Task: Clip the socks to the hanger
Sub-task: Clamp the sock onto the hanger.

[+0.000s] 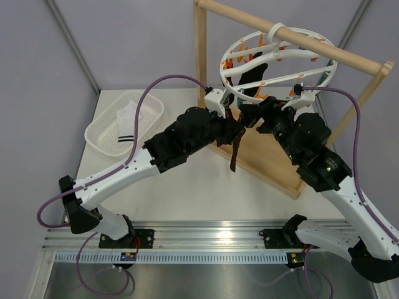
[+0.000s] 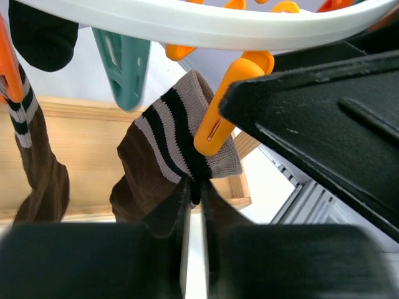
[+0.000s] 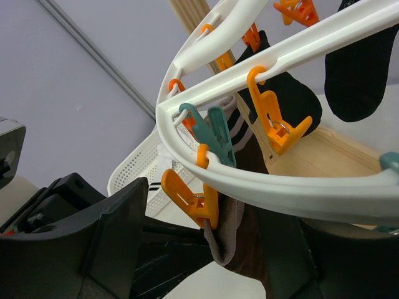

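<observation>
1. surface: flat white tabletop (image 1: 187,187). a grey metal rail (image 1: 206,240) runs along its near edge and carries both arm bases.
2. room: plain lavender walls (image 1: 124,37) on the far sides.
3. white mesh plastic basket (image 1: 103,146), far left of the table. one white sock with black stripes (image 1: 129,124) lies in it.
4. tall wooden frame stand (image 1: 201,68), right of centre. the round white plastic hanger with orange and teal clips (image 3: 299,187) hooks over its top bar.
5. black sock (image 1: 252,78), hanging from the ring.
6. brown sock with a grey, black-striped cuff (image 2: 165,143), at the ring's near side. an orange clip (image 2: 221,109) lies against the cuff, and i cannot tell whether it bites. the foot dangles between the arms.
7. left gripper (image 2: 194,190): clenched on that cuff, just below the clip.
8. right gripper (image 3: 224,249): fingers spread wide either side of the clip and sock, grasping nothing.
9. in the way: both arms crowd under the ring, and a teal clip (image 2: 124,62) hangs just beside the cuff.
</observation>
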Controlling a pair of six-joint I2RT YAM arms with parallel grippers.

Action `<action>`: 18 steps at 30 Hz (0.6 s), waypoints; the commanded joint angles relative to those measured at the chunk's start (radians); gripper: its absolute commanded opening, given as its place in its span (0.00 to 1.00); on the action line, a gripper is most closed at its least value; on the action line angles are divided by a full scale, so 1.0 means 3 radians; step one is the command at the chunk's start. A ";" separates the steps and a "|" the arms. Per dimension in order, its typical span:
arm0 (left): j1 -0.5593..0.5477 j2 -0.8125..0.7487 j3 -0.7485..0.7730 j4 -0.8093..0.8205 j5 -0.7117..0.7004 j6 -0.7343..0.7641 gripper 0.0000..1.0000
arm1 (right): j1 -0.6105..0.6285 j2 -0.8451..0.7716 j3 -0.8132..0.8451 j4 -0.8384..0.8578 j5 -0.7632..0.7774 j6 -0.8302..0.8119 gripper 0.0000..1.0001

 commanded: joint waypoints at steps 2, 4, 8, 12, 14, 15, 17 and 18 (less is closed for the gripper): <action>-0.0018 -0.0063 0.0055 0.0247 -0.0132 0.0044 0.21 | -0.0027 -0.0097 0.0126 -0.0021 0.0069 0.0006 0.75; -0.0018 -0.0078 0.0003 0.0257 -0.0143 0.0034 0.47 | -0.0027 -0.0118 0.0146 -0.0057 0.0074 -0.0004 0.77; -0.0013 -0.0150 -0.0083 0.0166 -0.0143 0.0013 0.91 | -0.0027 -0.0113 0.0233 -0.0291 -0.0008 -0.0060 0.80; 0.0043 -0.0323 -0.0247 -0.0013 -0.0189 -0.0038 0.99 | -0.0022 -0.0108 0.0442 -0.0614 -0.0217 -0.0142 0.82; 0.0089 -0.0451 -0.0364 -0.0130 -0.0209 -0.0058 0.99 | -0.0022 -0.0128 0.0509 -0.0828 -0.0243 -0.0188 0.82; 0.0155 -0.0497 -0.0405 -0.0172 -0.0199 -0.0063 0.99 | -0.0022 -0.0153 0.0580 -0.0895 -0.0223 -0.0193 0.82; 0.0329 -0.0646 -0.0533 -0.0314 -0.0148 -0.0069 0.99 | -0.0022 -0.0184 0.0738 -0.1155 -0.0162 -0.0219 0.83; 0.0406 -0.0702 -0.0589 -0.0356 -0.0067 -0.0063 0.99 | -0.0027 -0.0169 0.0820 -0.1268 -0.0086 -0.0219 0.83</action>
